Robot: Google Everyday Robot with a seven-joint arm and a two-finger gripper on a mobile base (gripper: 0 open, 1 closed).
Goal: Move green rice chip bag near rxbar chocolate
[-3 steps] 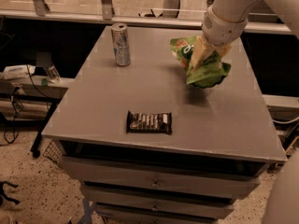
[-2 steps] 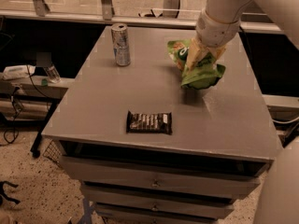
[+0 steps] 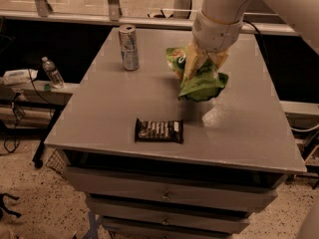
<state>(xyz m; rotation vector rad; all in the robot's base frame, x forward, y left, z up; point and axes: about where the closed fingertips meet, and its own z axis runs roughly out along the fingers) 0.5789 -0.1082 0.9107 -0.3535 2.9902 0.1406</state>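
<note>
Since 0.7 s ago the green rice chip bag [image 3: 202,83] has shifted slightly left and toward the table's front, carried by the gripper [image 3: 205,63]. Its 2 fingers are clamped on the bag's upper half, crumpling it. Bag hangs below them over the right-centre of the table [image 3: 109,108]; contact with the surface not discernible. Forward-left of the bag, apart from it, the rxbar chocolate [image 3: 159,130] lies flat near the front edge. 1 silver can [image 3: 129,47] stands upright at back left.
</note>
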